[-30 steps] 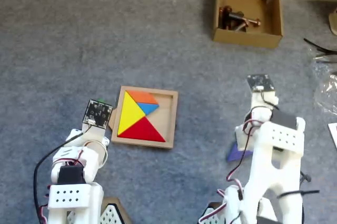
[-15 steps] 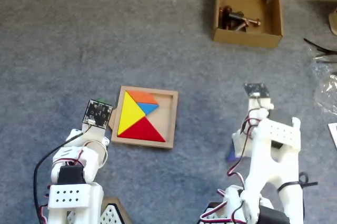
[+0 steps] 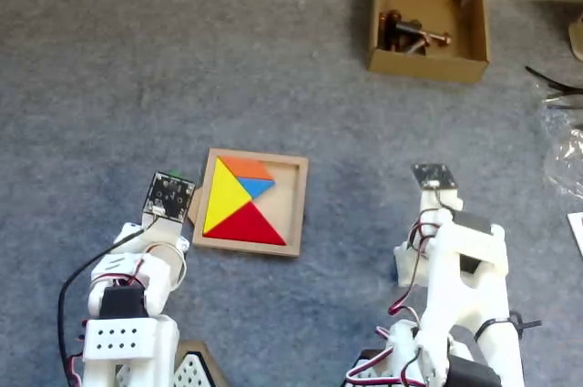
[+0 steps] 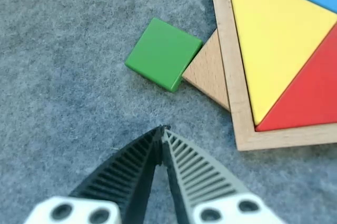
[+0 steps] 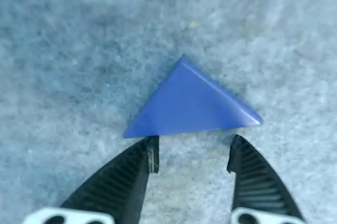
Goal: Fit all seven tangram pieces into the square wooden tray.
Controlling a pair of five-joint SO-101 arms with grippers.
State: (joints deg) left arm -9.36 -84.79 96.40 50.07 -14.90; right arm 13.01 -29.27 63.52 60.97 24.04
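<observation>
With right pincer (image 5: 192,153) spread wide and empty just short of blue triangle (image 5: 192,108); with left pincer (image 4: 162,132) closed on nothing near green square (image 4: 163,52) beside wooden tray (image 4: 221,2).

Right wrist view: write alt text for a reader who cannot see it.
A blue triangle tangram piece lies flat on grey carpet. The right gripper is open, its two black fingertips poised at the triangle's longest edge without gripping it.
</observation>
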